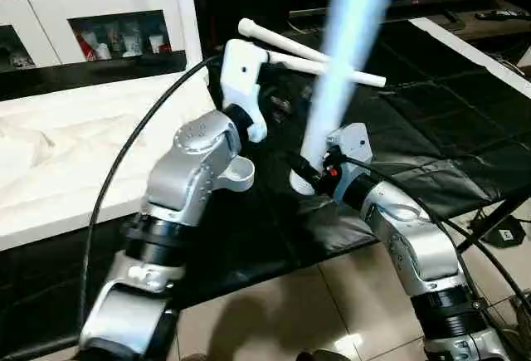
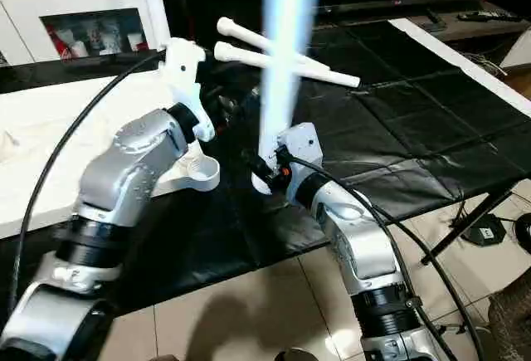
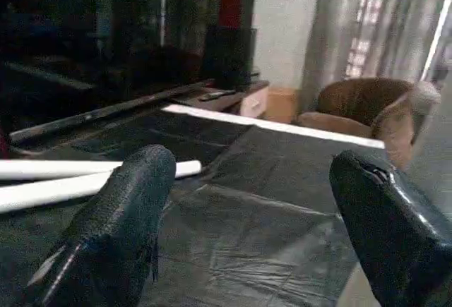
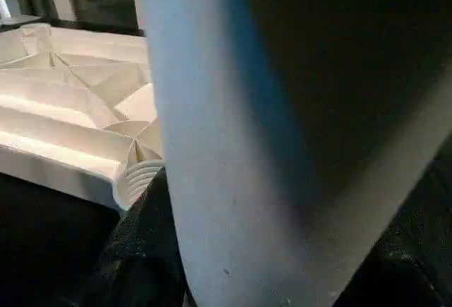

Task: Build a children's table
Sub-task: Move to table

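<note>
Right gripper (image 1: 309, 172) clamped on an upright table leg (image 1: 348, 37), left gripper (image 3: 247, 229) wide open, empty, two legs (image 1: 319, 56) at twelve o'clock, tabletop (image 1: 58, 153) at nine.

My upright leg (image 1: 336, 87) blocks the way to two legs (image 1: 332, 60) lying beyond; black sheet (image 1: 431, 129) right stays open.

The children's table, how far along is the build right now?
Early: the corner socket of the upside-down tabletop is still empty. The right gripper holds one leg upright near it. Two legs lie on the black mat; the left gripper is open and empty.
</note>
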